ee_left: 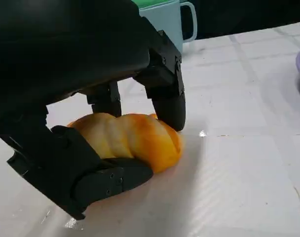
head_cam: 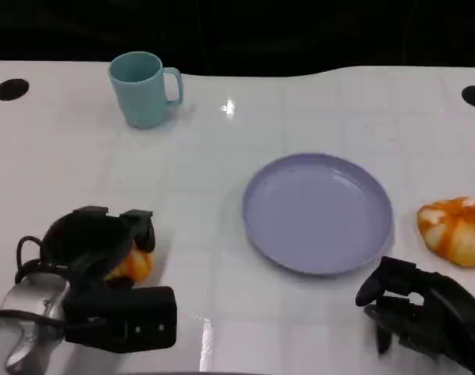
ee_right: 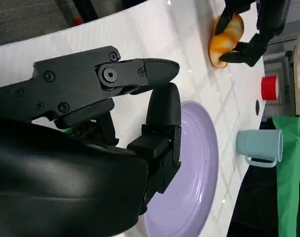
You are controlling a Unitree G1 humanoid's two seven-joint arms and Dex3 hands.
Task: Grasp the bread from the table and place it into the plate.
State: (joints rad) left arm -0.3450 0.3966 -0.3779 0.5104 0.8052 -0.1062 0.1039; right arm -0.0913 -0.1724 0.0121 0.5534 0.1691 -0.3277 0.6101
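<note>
Left hand (head_cam: pixel 105 269) has its fingers (ee_left: pixel 167 106) clamped around the golden-orange twisted bread roll (ee_left: pixel 130 138), which sits on the white surface (head_cam: pixel 222 234) well left of the round lavender plate (head_cam: pixel 318 212). Right hand (head_cam: pixel 425 308) hovers just beside the plate's near edge, fingers closed and holding nothing.

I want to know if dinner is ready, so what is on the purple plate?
Nothing lies on the round lilac plate; its visible surface is bare. The right hand covers part of it in the right wrist view.
</note>
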